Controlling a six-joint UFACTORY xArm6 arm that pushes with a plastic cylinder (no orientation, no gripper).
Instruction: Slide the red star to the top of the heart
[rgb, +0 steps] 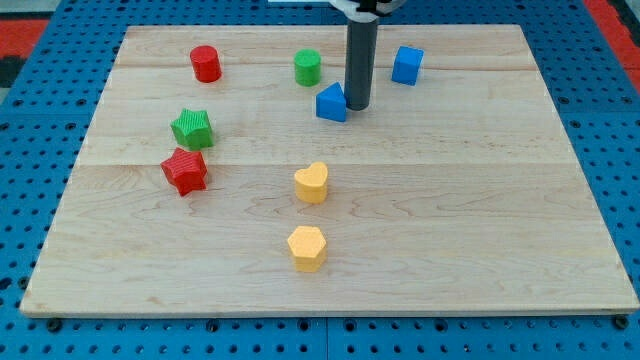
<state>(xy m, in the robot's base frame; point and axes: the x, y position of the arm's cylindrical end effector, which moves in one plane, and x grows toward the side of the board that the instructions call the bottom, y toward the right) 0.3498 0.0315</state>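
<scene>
While the red star (185, 170) lies near the left side of the wooden board (480, 250), about halfway down, the yellow heart (312, 183) sits well apart from it toward the view's right, close to the board's middle and at nearly the same height in the view. Just above the red star, almost touching its upper edge, is a green star (191, 128). Below the heart, apart from it, rests a yellow block (306, 248) that looks like a pentagon or hexagon; I cannot tell which. Farther up, near the board's top edge, stand a red cylinder (206, 63) toward the left and a green cylinder (308, 67) nearer the centre. My tip (357, 106) is down on the board in the upper middle, far from the red star and well above the heart, just beside the right side of a blue block (331, 103) whose shape is hard to make out; whether they touch I cannot tell. A blue cube (407, 65) sits up and to the right of the rod. I have no fingers, only the straight dark rod, so nothing is clamped. Around the board is a blue perforated surface (30, 180).
</scene>
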